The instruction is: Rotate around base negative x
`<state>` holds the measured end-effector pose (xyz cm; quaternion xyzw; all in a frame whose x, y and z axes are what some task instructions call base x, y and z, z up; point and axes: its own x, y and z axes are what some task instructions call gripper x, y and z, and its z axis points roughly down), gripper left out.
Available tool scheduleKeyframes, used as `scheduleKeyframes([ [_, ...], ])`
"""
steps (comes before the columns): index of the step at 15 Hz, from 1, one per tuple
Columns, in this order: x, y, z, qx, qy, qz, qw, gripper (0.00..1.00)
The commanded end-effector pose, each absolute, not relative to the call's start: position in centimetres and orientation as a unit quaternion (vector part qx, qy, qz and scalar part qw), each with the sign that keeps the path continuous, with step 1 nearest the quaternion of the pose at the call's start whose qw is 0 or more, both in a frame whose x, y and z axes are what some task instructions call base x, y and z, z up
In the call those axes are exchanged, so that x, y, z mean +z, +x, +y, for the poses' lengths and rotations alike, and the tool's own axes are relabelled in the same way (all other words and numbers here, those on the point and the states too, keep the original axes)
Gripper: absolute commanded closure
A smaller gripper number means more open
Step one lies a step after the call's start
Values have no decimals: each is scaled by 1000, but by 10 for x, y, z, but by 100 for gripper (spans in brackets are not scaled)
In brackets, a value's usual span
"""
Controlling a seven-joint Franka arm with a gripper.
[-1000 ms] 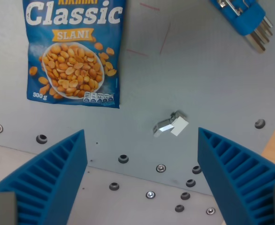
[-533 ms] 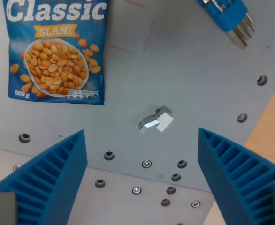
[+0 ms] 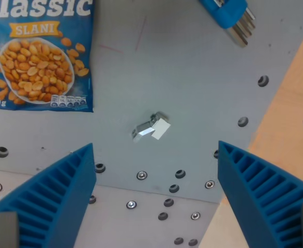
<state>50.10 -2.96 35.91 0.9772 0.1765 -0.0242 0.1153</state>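
My gripper [image 3: 154,199] is open and empty, its two blue ribbed fingers [image 3: 48,201] at the wrist view's lower left and lower right. It hangs above a grey metal plate [image 3: 193,82]. A small shiny metal block [image 3: 151,127] lies on the plate, just above the gap between the fingers and apart from them.
A blue peanut bag [image 3: 35,57] labelled Classic Slani lies at the upper left. A blue hex key set [image 3: 229,15] sits at the top right. Bolt holes and screws [image 3: 164,201] dot the plate's lower part. Bare wooden table [image 3: 291,119] shows at the right.
The whole scene has shifted left and slightly up in the wrist view, so the camera has moved. More wooden table shows at the right. The fingers stay equally open.
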Motion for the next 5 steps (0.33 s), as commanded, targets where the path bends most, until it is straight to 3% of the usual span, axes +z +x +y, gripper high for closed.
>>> scheduleKeyframes([
  [1,361,499,-27,-45,960,162,224,0],
  [5,361,499,-27,-49,954,160,249,0],
])
